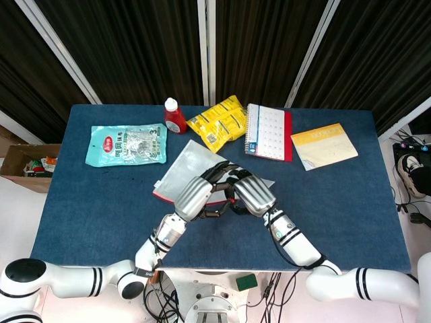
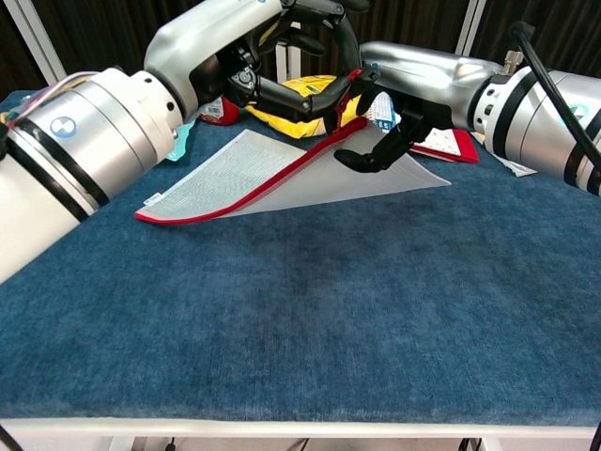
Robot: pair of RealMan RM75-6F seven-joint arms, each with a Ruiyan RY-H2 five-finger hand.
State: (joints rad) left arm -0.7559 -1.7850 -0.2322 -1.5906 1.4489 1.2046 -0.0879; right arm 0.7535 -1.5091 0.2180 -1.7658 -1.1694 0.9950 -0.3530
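Note:
A grey mesh pouch (image 1: pixel 187 163) with a red zipper edge (image 2: pixel 246 194) lies on the blue table (image 1: pixel 343 202). My left hand (image 1: pixel 195 197) pinches the red edge near its right end and holds that corner lifted off the cloth, as the chest view shows (image 2: pixel 282 56). My right hand (image 1: pixel 252 193) is close against it from the right. Its fingers (image 2: pixel 368 158) curl at the raised zipper end and over the pouch's lower layer. Whether they grip the zipper is hidden.
Along the back of the table lie a teal snack bag (image 1: pixel 126 144), a red bottle (image 1: pixel 175 116), a yellow snack bag (image 1: pixel 219 122), a spiral notebook (image 1: pixel 268 132) and a yellow booklet (image 1: pixel 324 145). A cardboard box (image 1: pixel 23 165) stands off the table's left side.

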